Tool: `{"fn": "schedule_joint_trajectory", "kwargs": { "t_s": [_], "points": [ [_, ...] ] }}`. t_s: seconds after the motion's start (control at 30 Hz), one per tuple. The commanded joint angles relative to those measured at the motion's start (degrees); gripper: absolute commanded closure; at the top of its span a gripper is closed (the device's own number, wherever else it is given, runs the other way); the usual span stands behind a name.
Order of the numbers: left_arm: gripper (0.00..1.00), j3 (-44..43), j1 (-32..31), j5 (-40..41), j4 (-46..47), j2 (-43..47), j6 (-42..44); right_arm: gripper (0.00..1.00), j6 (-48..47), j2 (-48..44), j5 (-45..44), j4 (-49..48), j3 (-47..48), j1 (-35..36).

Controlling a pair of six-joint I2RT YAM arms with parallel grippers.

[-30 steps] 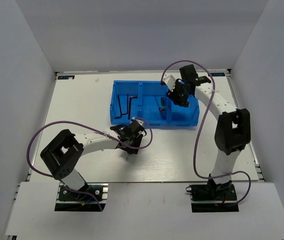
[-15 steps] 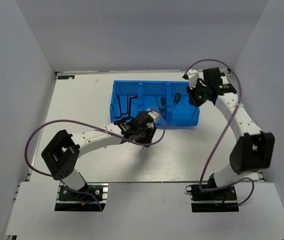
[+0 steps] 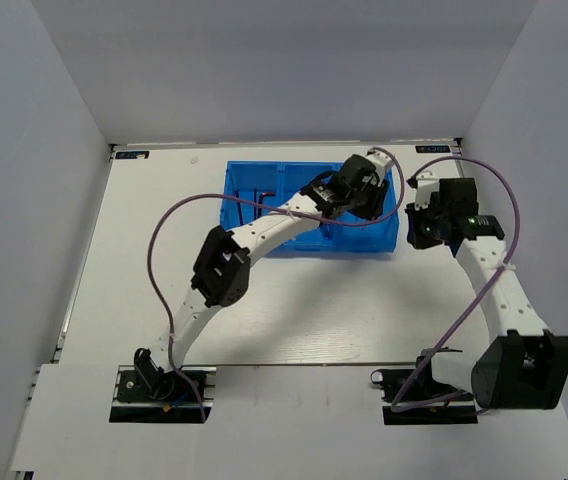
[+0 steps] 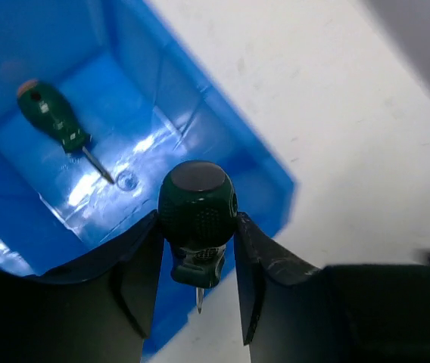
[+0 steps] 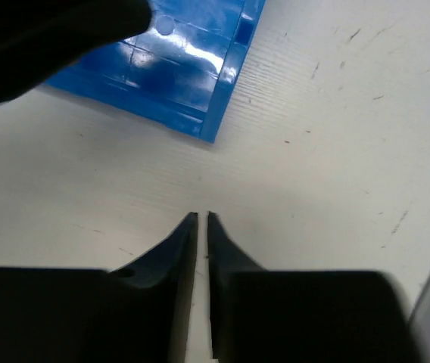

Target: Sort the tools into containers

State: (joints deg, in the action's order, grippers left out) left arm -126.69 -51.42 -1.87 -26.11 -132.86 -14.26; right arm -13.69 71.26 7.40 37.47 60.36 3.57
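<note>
Pale grey walls [image 3: 284, 70] box in three sides of a white table [image 3: 144, 290], where we see two robot arms at work sorting tools. A bright blue tray [image 3: 232, 205] with three side-by-side compartments sits toward the far middle of the table.

The left arm [image 3: 226, 262] stretches diagonally from its base at the near edge across to the tray's right end, with a purple cable [image 3: 179, 215] looping beside it. The right arm [image 3: 499, 285] bends along the right side of the table, its wrist just off the tray's right end.

The left gripper [image 4: 197, 227] is clamped on a stubby green-handled screwdriver [image 4: 197, 208]. The tool is pinched between both fingers with its butt toward the wrist camera and its tip pointing down. We see it hanging above the tray's right-hand compartment, close to that compartment's outer wall.

The right gripper [image 5: 201, 215] is pressed closed with nothing between its fingers. It hovers over bare table beside a corner of the tray.

A second green-handled screwdriver [image 4: 52, 117] lies flat on the floor of the right-hand compartment, apart from the held one. Thin dark hex keys [image 3: 264, 192] lie in the left compartment. We cannot make out the middle compartment, which the left arm covers.
</note>
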Motion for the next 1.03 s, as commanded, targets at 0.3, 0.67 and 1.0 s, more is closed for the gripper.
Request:
{"fn": "schedule_joint_trajectory", "kwargs": {
  "t_s": [0.3, 0.67, 1.0],
  "points": [
    [0.15, -3.8, 0.8, -1.3, -3.5, 4.1, 3.5, 0.12, -1.2, -10.0, 13.4, 0.4, -10.2, -3.0],
    [0.08, 50.5, 0.3, 8.0, 6.1, 50.0, 0.7, 0.1, 3.1, -10.5, 14.3, 0.6, -14.2, -2.9],
    [0.01, 84.8, 0.8, 19.5, -0.3, 81.0, -17.3, 0.1, 10.6, -12.8, 9.8, -2.8, -18.6, -2.7]
  ]
}}
